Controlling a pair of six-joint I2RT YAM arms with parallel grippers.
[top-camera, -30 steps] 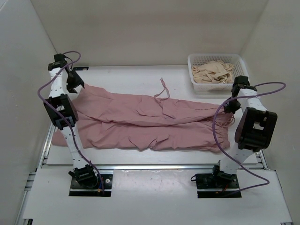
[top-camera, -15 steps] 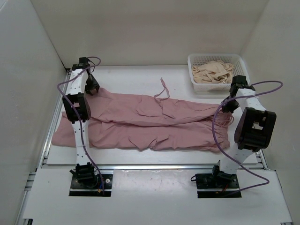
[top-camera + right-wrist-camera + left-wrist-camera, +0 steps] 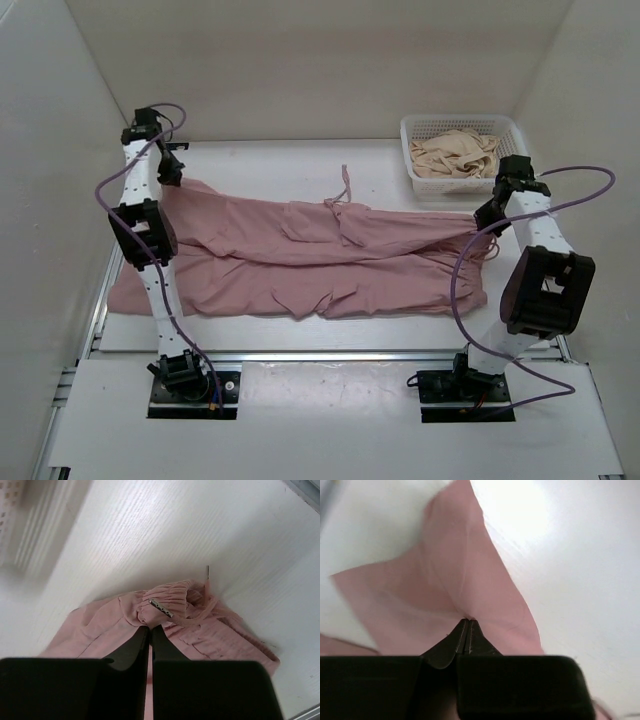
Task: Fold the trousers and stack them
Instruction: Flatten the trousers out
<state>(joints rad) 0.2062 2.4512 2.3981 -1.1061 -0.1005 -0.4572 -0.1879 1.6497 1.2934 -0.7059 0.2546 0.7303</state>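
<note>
1. Top external: fixed high behind the arm bases, facing down and forward. It takes in the whole table [image 3: 280,165], both arms, the trousers [image 3: 320,260] and the basket [image 3: 455,119], all from a distance.
2. Left wrist: set behind the left gripper [image 3: 466,621], looking along its fingers. Very close to pink cloth, soft focus.
3. Right wrist: set behind the right gripper [image 3: 150,628], looking down, close on the gathered waistband and bare table.
4. Overlap: each wrist view covers one end of the trousers, and the top view shows both ends.
</note>
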